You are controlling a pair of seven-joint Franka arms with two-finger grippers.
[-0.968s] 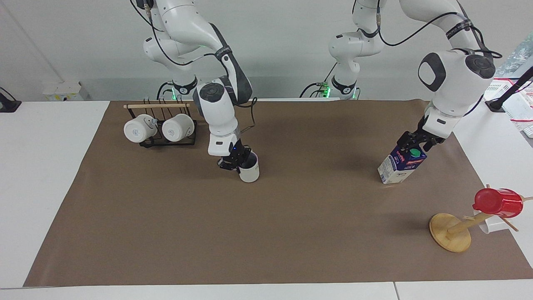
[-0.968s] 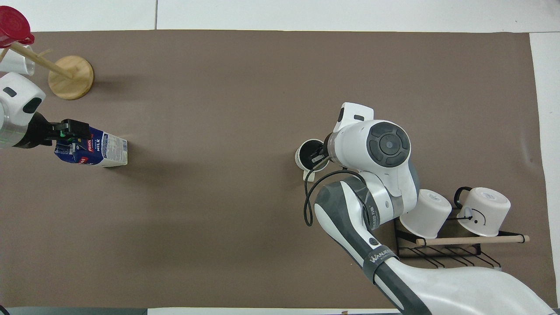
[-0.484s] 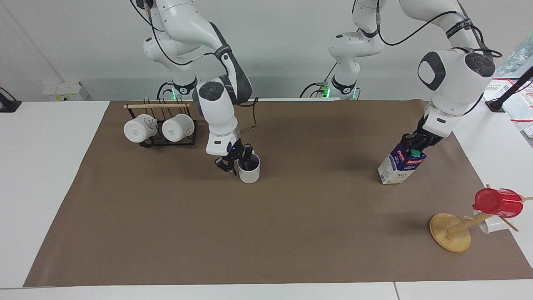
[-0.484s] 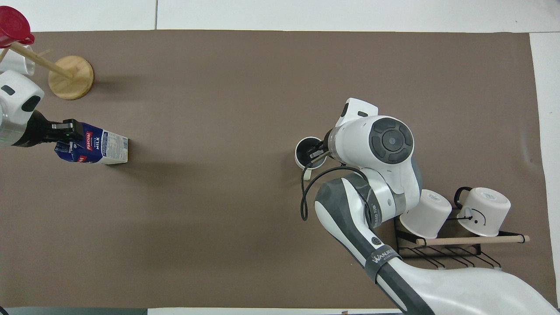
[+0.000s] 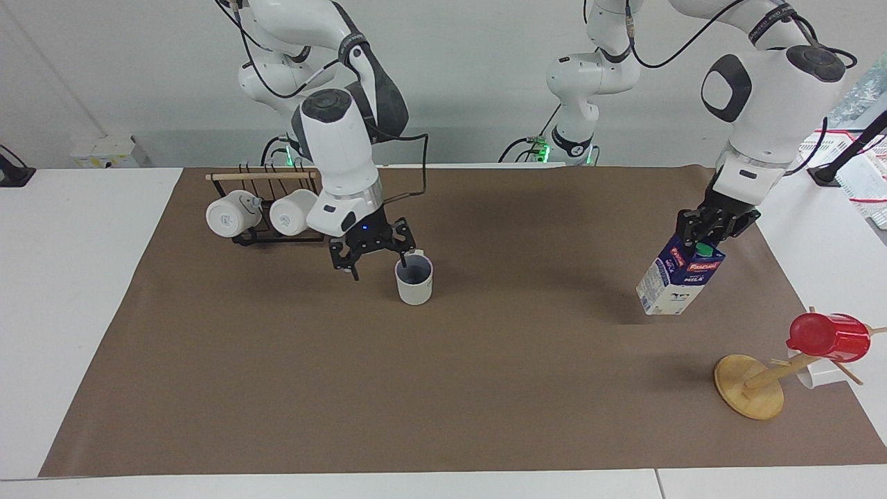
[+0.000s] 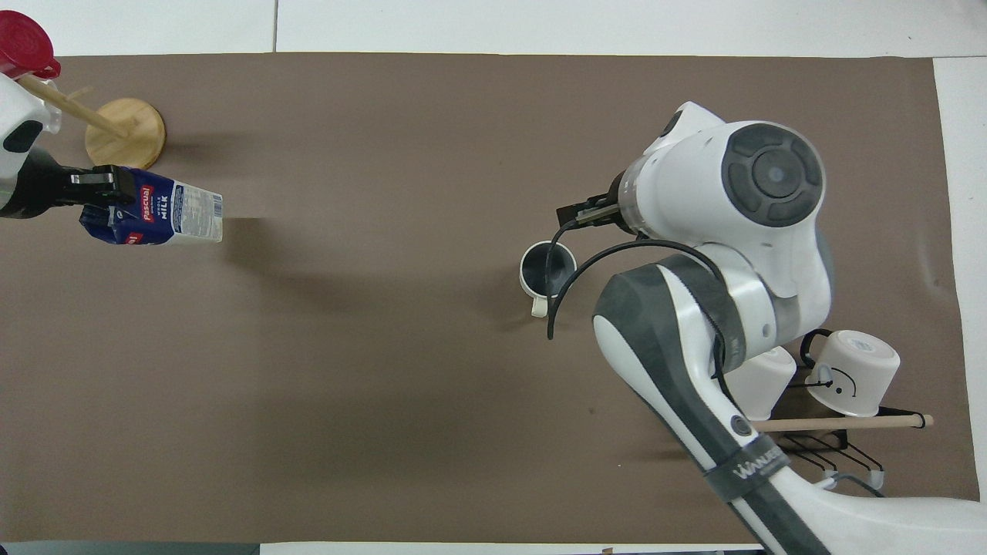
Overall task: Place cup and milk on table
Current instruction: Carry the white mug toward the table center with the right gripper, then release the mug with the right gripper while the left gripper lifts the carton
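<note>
One cup [image 5: 414,280], one milk [image 5: 680,285], two pincers

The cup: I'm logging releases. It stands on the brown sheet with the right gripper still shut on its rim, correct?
Not quite. The cup does stand on the brown sheet, but the right gripper is open and raised beside it, off the rim, as the facing view shows.

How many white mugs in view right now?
4. The cup stands upright on the brown sheet, beside the open right gripper. Two white mugs hang on the wire rack, toward the right arm's end. One more, on the wooden stand, is partly hidden.
</note>
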